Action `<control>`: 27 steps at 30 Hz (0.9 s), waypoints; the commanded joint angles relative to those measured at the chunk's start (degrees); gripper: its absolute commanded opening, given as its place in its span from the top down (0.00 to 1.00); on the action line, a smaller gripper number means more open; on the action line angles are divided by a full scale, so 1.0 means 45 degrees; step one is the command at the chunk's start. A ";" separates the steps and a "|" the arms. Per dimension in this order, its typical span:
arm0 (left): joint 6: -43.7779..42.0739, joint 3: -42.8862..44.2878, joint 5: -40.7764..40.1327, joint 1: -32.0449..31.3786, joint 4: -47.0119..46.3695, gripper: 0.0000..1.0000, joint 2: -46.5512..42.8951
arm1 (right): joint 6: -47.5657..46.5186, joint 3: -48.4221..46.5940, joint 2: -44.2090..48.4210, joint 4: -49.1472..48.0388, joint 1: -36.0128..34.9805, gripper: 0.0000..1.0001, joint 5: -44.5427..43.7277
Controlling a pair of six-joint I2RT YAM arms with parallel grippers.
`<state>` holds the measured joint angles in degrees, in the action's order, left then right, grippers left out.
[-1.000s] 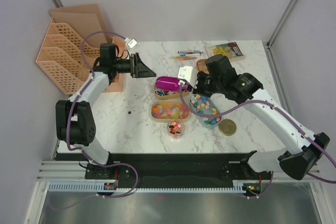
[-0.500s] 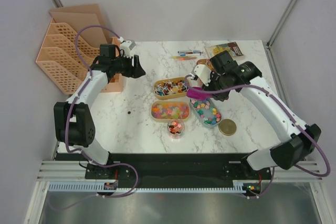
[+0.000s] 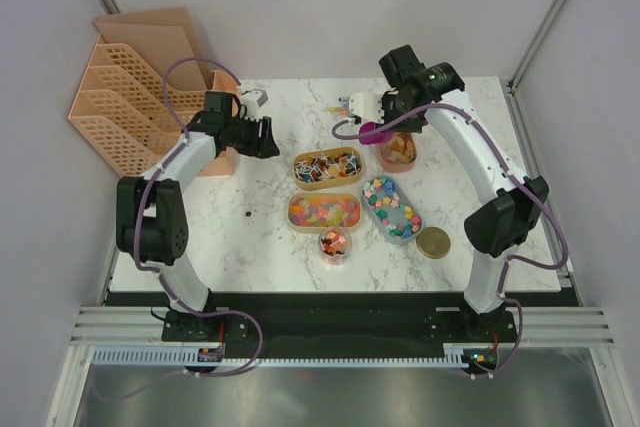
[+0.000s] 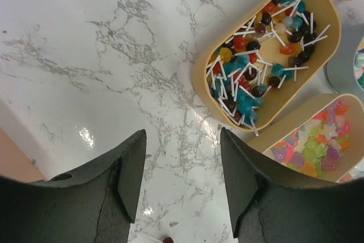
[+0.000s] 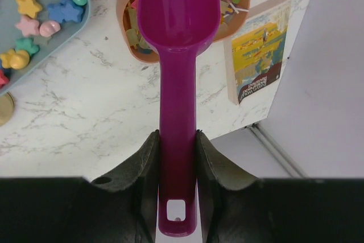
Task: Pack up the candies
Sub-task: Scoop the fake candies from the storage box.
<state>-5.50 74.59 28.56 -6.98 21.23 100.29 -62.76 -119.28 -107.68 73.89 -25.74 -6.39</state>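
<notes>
Candies (image 4: 267, 72) beyond spread left fingers (image 4: 128, 169); right fingers (image 5: 149, 163) tight on handle of magenta scoop (image 5: 177, 101)

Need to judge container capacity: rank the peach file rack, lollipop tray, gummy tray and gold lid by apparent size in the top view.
1. Peach file rack, clearly largest.
2. Lollipop tray and gummy tray: about alike, not ranked.
3. Gold lid, smallest.

Candies (image 3: 324, 211) in trays (image 3: 291, 210) centre, rack (image 3: 125, 97) far L, scoop (image 3: 374, 133) by rear-R bowl (image 3: 413, 155).
</notes>
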 commanded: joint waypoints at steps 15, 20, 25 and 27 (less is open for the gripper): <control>-0.0946 0.0358 -0.0486 -0.0713 0.0242 0.58 0.1599 | -0.2830 -0.2379 -0.2770 0.1530 -0.0765 1.00 0.0366; -0.0946 0.0925 -0.0448 -0.0714 0.0907 0.60 0.2224 | -0.3123 -0.2379 -0.3160 0.1569 -0.0785 1.00 0.0249; -0.1083 0.1100 -0.0467 -0.0811 0.0926 0.62 0.2517 | -0.3299 -0.2652 -0.3746 0.1550 -0.0785 1.00 0.0093; -0.1181 0.1179 -0.0467 -0.0870 0.1003 0.63 0.2712 | -0.3318 -0.3021 -0.4176 0.1569 -0.0785 1.00 0.0093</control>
<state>-8.01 77.12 26.94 -10.28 25.28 111.31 -75.99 -129.10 -124.29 77.14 -29.06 -6.04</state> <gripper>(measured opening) 0.378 0.341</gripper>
